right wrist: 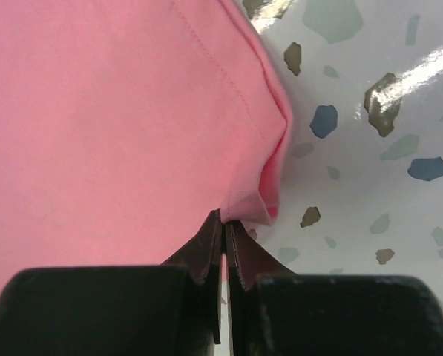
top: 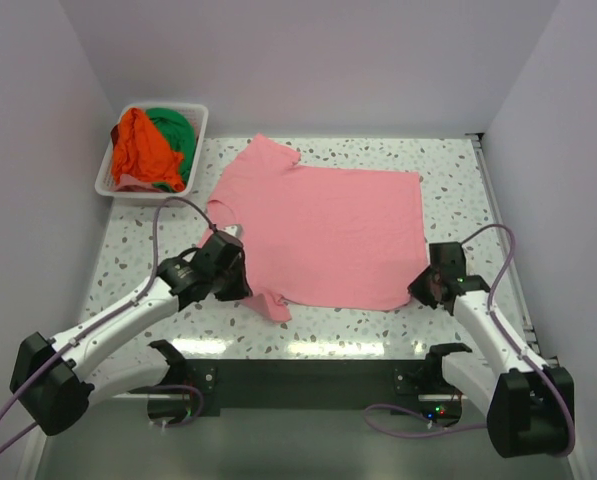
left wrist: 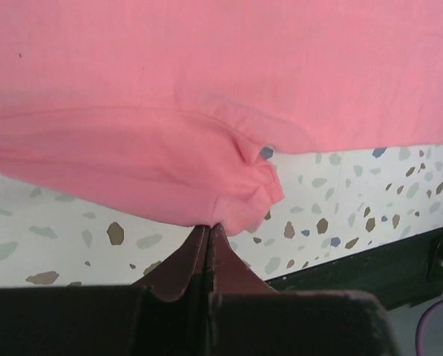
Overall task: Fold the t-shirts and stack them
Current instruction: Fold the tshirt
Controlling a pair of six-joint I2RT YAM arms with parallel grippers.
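Note:
The pink t-shirt (top: 328,225) lies spread flat on the speckled table, collar toward the left. My left gripper (top: 240,272) is shut on the pink shirt's near sleeve; in the left wrist view (left wrist: 208,225) the jaws pinch the sleeve's edge (left wrist: 236,200). My right gripper (top: 425,288) is shut on the shirt's near right hem corner; in the right wrist view (right wrist: 225,216) the fabric fold (right wrist: 262,196) is clamped at the tips. The orange t-shirt (top: 141,150) and green t-shirt (top: 175,133) lie crumpled in the basket.
A white slotted basket (top: 200,120) stands at the back left against the wall. White walls enclose the table on three sides. The table's dark front edge (top: 308,380) runs between the arm bases.

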